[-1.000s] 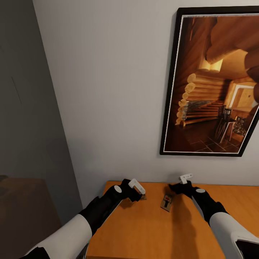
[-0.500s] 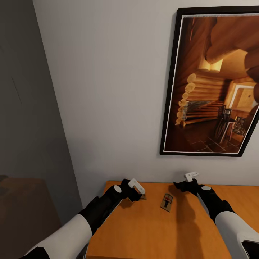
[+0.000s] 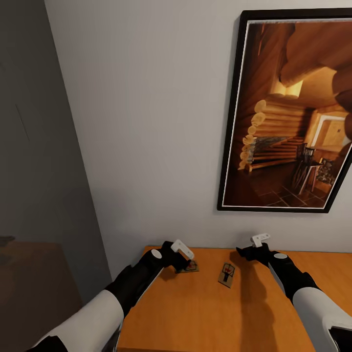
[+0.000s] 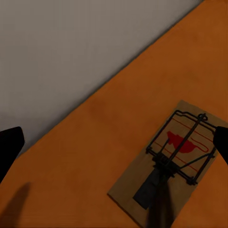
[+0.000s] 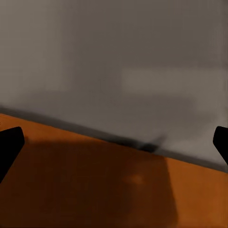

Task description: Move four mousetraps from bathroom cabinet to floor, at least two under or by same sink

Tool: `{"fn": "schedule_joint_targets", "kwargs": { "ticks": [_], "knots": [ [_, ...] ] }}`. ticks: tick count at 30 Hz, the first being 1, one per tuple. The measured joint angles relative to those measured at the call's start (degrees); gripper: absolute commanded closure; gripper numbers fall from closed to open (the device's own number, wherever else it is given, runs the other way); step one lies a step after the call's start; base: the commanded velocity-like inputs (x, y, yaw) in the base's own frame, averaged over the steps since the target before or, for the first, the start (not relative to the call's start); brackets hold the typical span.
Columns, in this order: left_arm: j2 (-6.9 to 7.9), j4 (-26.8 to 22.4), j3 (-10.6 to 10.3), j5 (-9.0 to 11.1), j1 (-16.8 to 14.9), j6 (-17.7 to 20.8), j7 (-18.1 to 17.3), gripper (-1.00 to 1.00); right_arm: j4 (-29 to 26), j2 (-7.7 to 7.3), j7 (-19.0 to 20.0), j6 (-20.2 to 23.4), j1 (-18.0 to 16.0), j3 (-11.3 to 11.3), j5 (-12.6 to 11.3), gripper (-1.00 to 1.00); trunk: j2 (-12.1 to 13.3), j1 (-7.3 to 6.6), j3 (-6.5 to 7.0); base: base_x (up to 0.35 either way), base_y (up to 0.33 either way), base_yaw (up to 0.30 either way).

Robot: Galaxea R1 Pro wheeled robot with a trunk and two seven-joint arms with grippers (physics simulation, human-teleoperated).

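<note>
— Since the head camera has held its aim across the three moments, what actually changed?

— Mostly the left hand [image 3: 182,259]. Half a second ago it sat right over the left mousetrap [image 3: 188,267], hiding nearly all of it; now it has moved a little to the left and slightly toward the wall and that trap's top face shows on the cabinet [image 3: 205,313].

— Is the left hand holding anything?

— No. In the left wrist view its dark fingertips [image 4: 9,147] stand wide apart at both edges of the picture, and the trap [image 4: 172,164] lies flat on the orange wood between them, nearer one finger, metal bar and red mark up.

— And the right hand [image 3: 255,247]?

— It moved outward, away from the middle mousetrap [image 3: 227,274], between one second and half a second ago, and has not shifted since. It hangs above the back of the tabletop near the wall [image 3: 146,122], fingers spread with nothing between them; its wrist view shows only wood and grey wall beyond the fingertips [image 5: 10,142].

— The traps themselves?

— Both lie where they were, close to the cabinet's rear edge, a short way apart, below the framed log-cabin picture [image 3: 288,112].
</note>
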Motion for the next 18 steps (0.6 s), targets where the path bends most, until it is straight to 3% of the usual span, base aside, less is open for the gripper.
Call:
{"fn": "schedule_joint_targets", "kwargs": {
  "ticks": [9, 18],
  "knots": [
    [-0.09, 0.0, -0.2, -0.4, 0.0, 0.0, -0.2, -1.0, 0.1, 0.0, -0.1, 0.4, 0.0, 0.0, 0.0, -1.0, 0.0, 0.0, 0.0, 0.0, 0.0, 0.0],
    [-0.44, 0.1, -2.8, -4.4, 0.0, 0.0, -1.2, -1.0, 0.1, 0.02, -0.1, 0.5, 0.0, 0.0, 0.0, -1.0, 0.0, 0.0, 0.0, 0.0, 0.0, 0.0]
  ]
}}
